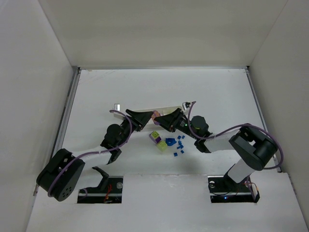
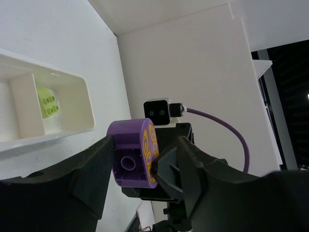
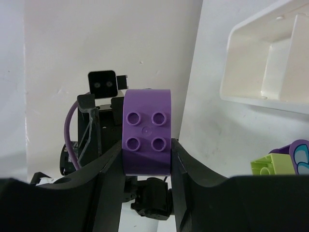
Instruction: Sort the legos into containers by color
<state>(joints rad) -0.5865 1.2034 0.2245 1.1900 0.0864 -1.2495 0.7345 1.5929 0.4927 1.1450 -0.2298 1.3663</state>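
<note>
The right pincer [image 3: 147,157] clamps a purple brick [image 3: 147,128]; the left pincer [image 2: 144,162] brackets it (gripping? I cannot tell). An early release may drop it outside the tray [image 3: 256,58].

Robotics lab test cell, white tabletop [image 1: 217,92] boxed by plain white wall panels [image 1: 159,29] left, far and right, two black robot arms [image 1: 248,150] bolted at the near edge

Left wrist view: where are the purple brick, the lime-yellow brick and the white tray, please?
purple brick [image 2: 126,153], left wrist view, on its hollow purple side.
lime-yellow brick [image 2: 48,102], left wrist view, on its studded face.
white tray [image 2: 77,104], left wrist view, on the bare end wall beside that brick.
</note>
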